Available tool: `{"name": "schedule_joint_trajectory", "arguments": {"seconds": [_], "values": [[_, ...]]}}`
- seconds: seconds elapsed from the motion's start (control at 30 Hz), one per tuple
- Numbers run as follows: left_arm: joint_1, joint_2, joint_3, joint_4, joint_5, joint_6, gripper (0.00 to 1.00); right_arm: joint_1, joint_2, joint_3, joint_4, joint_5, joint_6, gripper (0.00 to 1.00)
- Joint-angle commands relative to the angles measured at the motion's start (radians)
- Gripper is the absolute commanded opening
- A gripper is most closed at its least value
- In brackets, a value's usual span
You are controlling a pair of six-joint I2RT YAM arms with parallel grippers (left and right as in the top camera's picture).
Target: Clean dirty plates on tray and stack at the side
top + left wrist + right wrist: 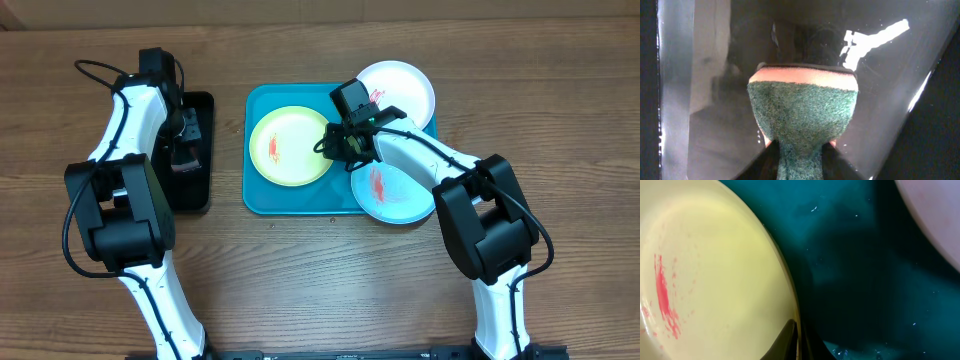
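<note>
The turquoise tray (260, 190) holds a yellow-green plate (285, 150) with a red smear at its left. A white plate (405, 90) leans on the tray's back right corner. A pale mint plate (395, 195) with a red smear overlaps its front right rim. My right gripper (340, 140) is shut on the yellow-green plate's right rim; in the right wrist view its fingers (799, 340) pinch that rim (715, 270) above the tray floor (865, 280). My left gripper (183, 150) is over the black tray (195, 195), shut on a green scouring sponge (802, 112).
The black tray lies left of the turquoise tray on the brown wooden table (320, 290). Its glossy floor (715, 130) fills the left wrist view. Both arm bases stand at the table's front edge.
</note>
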Motion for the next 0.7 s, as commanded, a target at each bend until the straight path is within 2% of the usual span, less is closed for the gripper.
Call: {"name": "schedule_joint_trajectory", "arguments": {"seconds": [0.0,0.03,0.07,0.33,0.67], "values": [[-0.006,0.028,0.021,0.001,-0.008,0.016,0.13,0.000,0.007,0.024,0.006,0.016,0.000,0.07],[-0.006,0.028,0.021,-0.003,0.001,0.016,0.05,0.000,0.007,0.024,0.006,0.016,0.000,0.06],[-0.006,0.028,0.021,-0.011,0.011,0.016,0.04,0.000,0.007,0.024,0.005,0.014,0.000,0.06],[-0.048,-0.027,0.050,-0.119,0.114,0.015,0.04,-0.005,0.006,0.024,-0.007,-0.046,0.000,0.05],[-0.156,-0.264,0.100,-0.161,0.122,-0.035,0.04,-0.062,0.006,0.024,-0.040,-0.175,-0.008,0.04]]}}
